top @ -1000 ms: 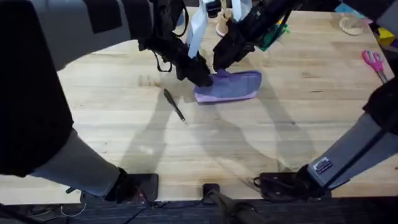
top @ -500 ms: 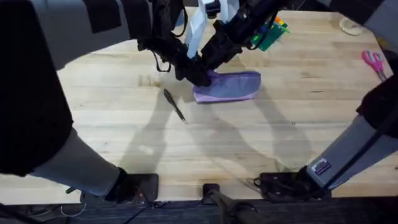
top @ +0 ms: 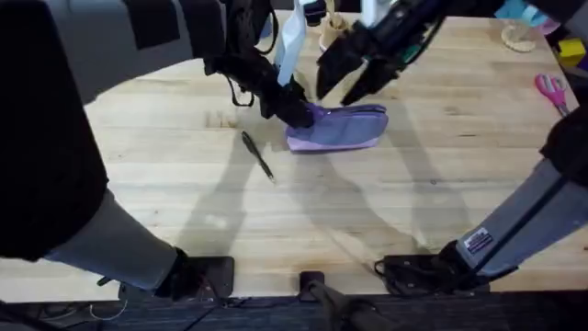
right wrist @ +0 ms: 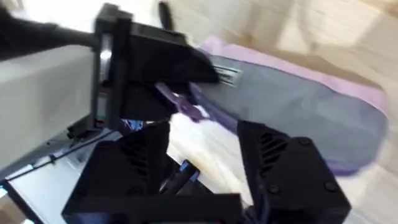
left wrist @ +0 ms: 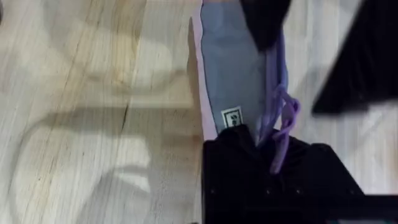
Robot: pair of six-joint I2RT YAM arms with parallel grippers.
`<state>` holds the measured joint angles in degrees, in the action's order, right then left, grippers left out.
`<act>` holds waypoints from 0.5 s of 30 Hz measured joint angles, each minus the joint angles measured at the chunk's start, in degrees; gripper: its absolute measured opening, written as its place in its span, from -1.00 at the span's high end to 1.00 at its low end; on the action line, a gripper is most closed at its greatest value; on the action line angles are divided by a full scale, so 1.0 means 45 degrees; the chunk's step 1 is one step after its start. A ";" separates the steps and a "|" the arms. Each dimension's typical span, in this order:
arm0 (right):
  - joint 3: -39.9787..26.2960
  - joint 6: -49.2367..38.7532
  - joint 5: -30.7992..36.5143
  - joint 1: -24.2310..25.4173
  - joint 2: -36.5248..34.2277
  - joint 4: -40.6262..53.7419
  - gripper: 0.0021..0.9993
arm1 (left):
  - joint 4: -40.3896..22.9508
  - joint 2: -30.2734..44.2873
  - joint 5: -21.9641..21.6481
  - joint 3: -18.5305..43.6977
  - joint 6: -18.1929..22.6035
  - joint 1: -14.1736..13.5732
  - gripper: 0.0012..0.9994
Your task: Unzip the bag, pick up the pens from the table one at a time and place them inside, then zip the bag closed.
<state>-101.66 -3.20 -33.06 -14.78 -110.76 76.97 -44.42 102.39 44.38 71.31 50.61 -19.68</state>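
Lavender fabric marks the bag (top: 338, 127), lying on the light wood table (top: 303, 202) toward the far middle in the overhead view. The left gripper (top: 299, 112) pinches the bag's left end. The right gripper (top: 347, 78) hovers just above the bag, fingers spread apart. A black pen (top: 257, 154) lies near the bag's left.

The left wrist view shows the bag (left wrist: 233, 74) clamped at its end, purple zipper cord (left wrist: 283, 124) dangling.

The right wrist view shows parted fingers (right wrist: 283, 168) over the bag (right wrist: 298, 106).
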 joint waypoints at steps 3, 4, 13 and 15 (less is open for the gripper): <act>-0.0360 -0.0091 0.0000 0.0778 0.0000 0.0470 -0.89 | 0.0015 0.0000 0.0001 0.0000 -0.0005 0.0000 0.92; -0.0510 -0.0166 0.0020 0.1037 0.0000 0.0586 -0.97 | 0.0015 0.0000 -0.0004 0.0000 0.0000 0.0000 0.92; -0.1051 -0.0580 0.1838 0.1737 0.0855 0.0851 -0.99 | 0.0019 -0.0004 -0.0009 0.0000 -0.0005 0.0000 0.92; -0.1117 -0.0711 0.2122 0.1727 0.1243 0.0821 -0.99 | 0.0019 0.0000 -0.0009 0.0000 0.0007 0.0000 0.78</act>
<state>-106.68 -6.40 -23.51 -7.01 -105.17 80.66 -44.34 102.39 44.34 71.31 50.64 -19.68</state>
